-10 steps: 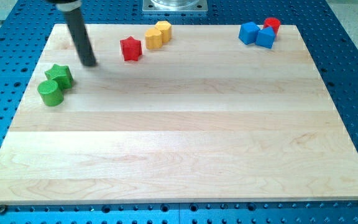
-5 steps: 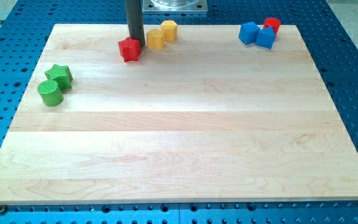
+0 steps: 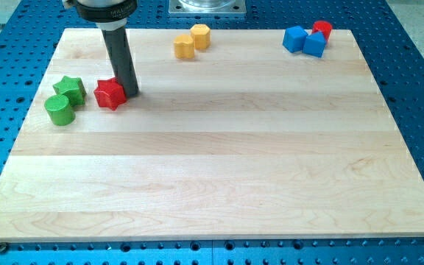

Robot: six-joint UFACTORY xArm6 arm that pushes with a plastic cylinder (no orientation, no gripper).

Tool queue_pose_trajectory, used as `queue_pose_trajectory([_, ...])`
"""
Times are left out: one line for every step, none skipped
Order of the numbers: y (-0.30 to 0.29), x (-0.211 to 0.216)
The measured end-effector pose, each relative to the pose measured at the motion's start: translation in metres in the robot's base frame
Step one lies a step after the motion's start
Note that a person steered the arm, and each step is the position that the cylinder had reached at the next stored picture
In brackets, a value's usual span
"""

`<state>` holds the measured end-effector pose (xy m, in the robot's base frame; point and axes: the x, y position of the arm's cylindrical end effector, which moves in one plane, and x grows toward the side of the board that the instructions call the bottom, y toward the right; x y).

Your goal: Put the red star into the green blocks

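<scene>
- Camera view: I have no hand to clench or release, only a straight dark rod; my tip (image 3: 131, 93) rests on the wooden board (image 3: 219, 177), touching the view's right side of the red star (image 3: 110, 93).
- Camera view: the red star lies in the board's upper left part, near the two green blocks but apart from them, with a narrow strip of bare wood between.
- Camera view: the green star (image 3: 70, 88) sits just to the view's left of the red star, and the green cylinder (image 3: 59, 109) sits just below and to the left of the green star, touching it or nearly so.
- Camera view: two yellow blocks, one (image 3: 184, 47) lower and one (image 3: 200, 35) higher, stand side by side near the board's top edge, well apart from my tip.
- Camera view: at the top right, two blue blocks (image 3: 294, 37) (image 3: 314, 45) huddle with a red cylinder (image 3: 322, 29) just behind them.
- Camera view: the board rests on a blue perforated table (image 3: 418, 88).
</scene>
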<state>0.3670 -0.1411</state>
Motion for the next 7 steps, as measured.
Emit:
queue_pose_trajectory([-0.004,0.002])
queue_pose_trajectory([-0.022,0.015])
queue_pose_trajectory([-0.019,0.043])
queue_pose_trajectory([-0.019,0.054])
queue_pose_trajectory([-0.029,0.054])
queue_pose_trajectory([-0.041,0.05])
queue_pose_trajectory([-0.014,0.051])
